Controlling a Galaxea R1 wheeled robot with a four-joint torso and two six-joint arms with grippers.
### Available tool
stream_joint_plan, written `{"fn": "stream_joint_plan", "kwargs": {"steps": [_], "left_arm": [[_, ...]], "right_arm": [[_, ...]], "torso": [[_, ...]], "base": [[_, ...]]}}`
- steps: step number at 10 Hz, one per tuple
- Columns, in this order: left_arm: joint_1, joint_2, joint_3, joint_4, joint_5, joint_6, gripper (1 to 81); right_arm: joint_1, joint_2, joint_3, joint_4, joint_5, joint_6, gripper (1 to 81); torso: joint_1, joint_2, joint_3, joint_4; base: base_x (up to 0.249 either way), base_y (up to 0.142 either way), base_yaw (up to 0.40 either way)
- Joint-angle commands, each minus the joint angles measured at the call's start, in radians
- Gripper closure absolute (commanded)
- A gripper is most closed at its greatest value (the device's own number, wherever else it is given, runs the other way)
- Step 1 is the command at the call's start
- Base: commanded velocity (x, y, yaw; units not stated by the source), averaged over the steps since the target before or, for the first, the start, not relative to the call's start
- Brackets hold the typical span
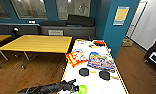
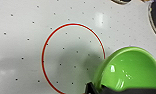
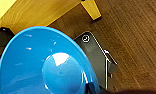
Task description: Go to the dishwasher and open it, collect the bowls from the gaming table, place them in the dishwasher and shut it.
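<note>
Green bowl [image 2: 130, 68] sits close under the left wrist camera, clamped at its rim by the left gripper [image 1: 77, 88] above the white gaming table [image 1: 94, 83]; the right gripper grasps a blue bowl [image 3: 44, 62] over the wooden floor [image 3: 134, 37]. Two dark paddles [image 1: 84, 72] lie just ahead near the game boxes [image 1: 101, 61]. I think either bowl, pinched only at the rim, could tilt and slip out.

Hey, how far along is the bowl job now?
Done: it is at the gaming table. In hand: a green bowl looks held by the left gripper, a blue bowl by the right gripper. Left: loading and closing the dishwasher.
</note>
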Motion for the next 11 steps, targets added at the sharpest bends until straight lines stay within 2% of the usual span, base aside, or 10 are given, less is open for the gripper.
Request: {"fn": "stream_joint_plan", "kwargs": {"steps": [1, 2, 4, 6, 7, 8, 9, 10, 11], "left_arm": [[-0.199, -0.092, 0.191, 0.023, 0.051, -0.005, 81.1], [-0.219, -0.168, 0.291, 0.020, 0.050, -0.006, 81.1], [-0.234, -0.374, 0.545, 0.033, 0.050, -0.005, 81.1], [-0.220, -0.577, 0.763, 0.040, 0.051, 0.009, 81.1], [-0.190, -0.684, 0.864, 0.040, 0.051, 0.039, 81.1], [-0.142, -0.758, 0.909, 0.040, 0.050, 0.070, 81.1], [-0.064, -0.843, 0.931, 0.040, 0.038, 0.136, 81.1], [0.013, -0.881, 0.929, 0.039, 0.018, 0.176, 81.1], [0.099, -0.912, 0.905, 0.039, -0.070, 0.233, 81.1]], "right_arm": [[0.030, -0.063, 0.032, -0.024, -0.063, -0.006, 81.1], [0.024, -0.071, 0.044, -0.026, -0.063, -0.006, 81.1], [0.010, -0.085, 0.055, -0.029, -0.063, -0.006, 81.1], [-0.010, -0.102, 0.081, -0.049, -0.063, -0.002, 81.1], [-0.022, -0.109, 0.095, -0.055, -0.063, -0.006, 81.1], [-0.034, -0.116, 0.099, -0.075, -0.062, -0.004, 81.1], [-0.051, -0.117, 0.101, -0.095, -0.057, -0.005, 81.1], [-0.062, -0.117, 0.099, -0.099, -0.054, -0.004, 81.1], [-0.068, -0.114, 0.093, -0.104, -0.051, -0.004, 81.1]], "torso": [[0.000, 0.000, 0.000, 0.000], [0.000, 0.000, 0.000, 0.000], [0.000, 0.000, 0.000, 0.000], [0.000, 0.000, 0.000, 0.000], [0.000, 0.000, 0.000, 0.000], [0.000, 0.000, 0.000, 0.000], [0.000, 0.000, 0.000, 0.000], [0.000, 0.000, 0.000, 0.000], [0.000, 0.000, 0.000, 0.000]], "base": [[0.000, 0.000, 0.000], [0.000, 0.000, 0.000], [0.000, 0.000, 0.000], [0.000, 0.000, 0.000], [0.000, 0.000, 0.000], [0.000, 0.000, 0.000], [0.000, 0.000, 0.000], [0.000, 0.000, 0.000], [0.000, 0.000, 0.000]]}}
